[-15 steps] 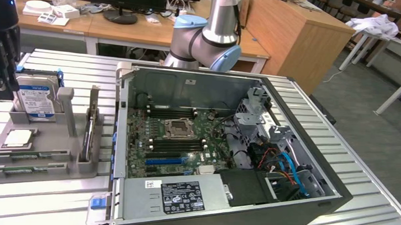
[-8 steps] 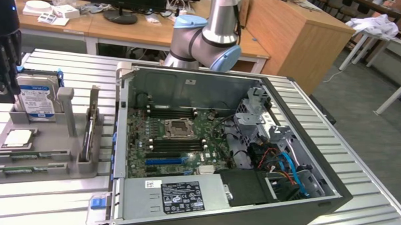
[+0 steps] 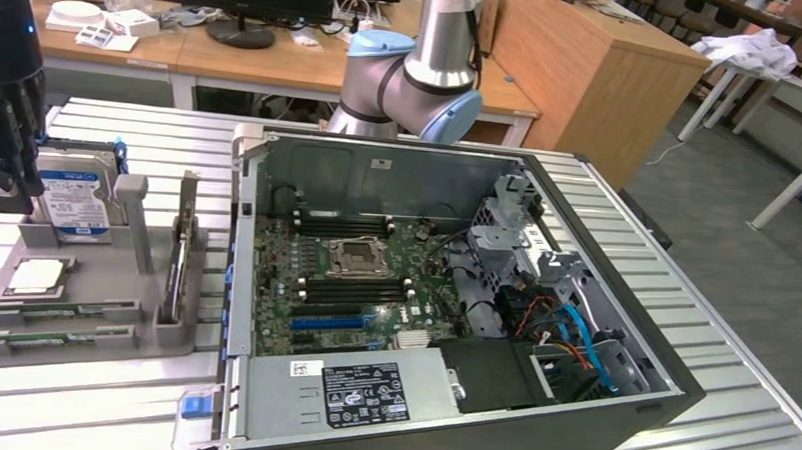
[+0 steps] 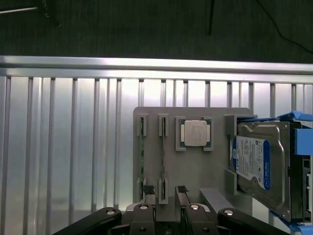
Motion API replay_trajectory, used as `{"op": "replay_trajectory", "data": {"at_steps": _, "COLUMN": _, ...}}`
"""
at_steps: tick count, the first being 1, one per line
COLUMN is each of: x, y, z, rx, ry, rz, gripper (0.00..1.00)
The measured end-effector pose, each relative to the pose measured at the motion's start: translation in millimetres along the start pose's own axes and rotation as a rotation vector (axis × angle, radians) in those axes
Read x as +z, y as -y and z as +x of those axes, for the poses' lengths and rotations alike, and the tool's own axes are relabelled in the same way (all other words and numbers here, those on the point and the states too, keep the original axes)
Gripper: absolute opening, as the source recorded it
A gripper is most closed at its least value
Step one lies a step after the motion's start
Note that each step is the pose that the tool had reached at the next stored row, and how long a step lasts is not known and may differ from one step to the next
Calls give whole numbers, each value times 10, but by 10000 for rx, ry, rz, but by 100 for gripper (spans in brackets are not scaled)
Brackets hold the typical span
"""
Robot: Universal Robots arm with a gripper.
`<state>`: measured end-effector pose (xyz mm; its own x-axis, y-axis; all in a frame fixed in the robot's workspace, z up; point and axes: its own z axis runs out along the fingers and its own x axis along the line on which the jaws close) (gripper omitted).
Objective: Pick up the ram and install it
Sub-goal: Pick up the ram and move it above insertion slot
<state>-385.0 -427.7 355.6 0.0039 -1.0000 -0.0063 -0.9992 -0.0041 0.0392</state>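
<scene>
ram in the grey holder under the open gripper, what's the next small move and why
Probably a straight, slow descent. The open gripper hangs above the grey holder, fingers apart on either side of the ram standing on edge in its slot beside the CPU, with nothing held yet. Lowering first would bring the fingers level with the stick before closing.

Silver arm (image 3: 447, 27), lt-blue caps (image 3: 378, 42), blk tool (image 4: 165, 191)

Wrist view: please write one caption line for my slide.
Open gripper poised over the ram on edge in a grey holder, beside processor and hard drive.
</scene>
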Motion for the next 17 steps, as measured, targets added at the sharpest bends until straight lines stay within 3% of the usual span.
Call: {"op": "replay_trajectory", "data": {"at_steps": 17, "x": 127, "y": 5, "z": 1, "rx": 0, "ry": -1, "rz": -1, "gripper": 29}}
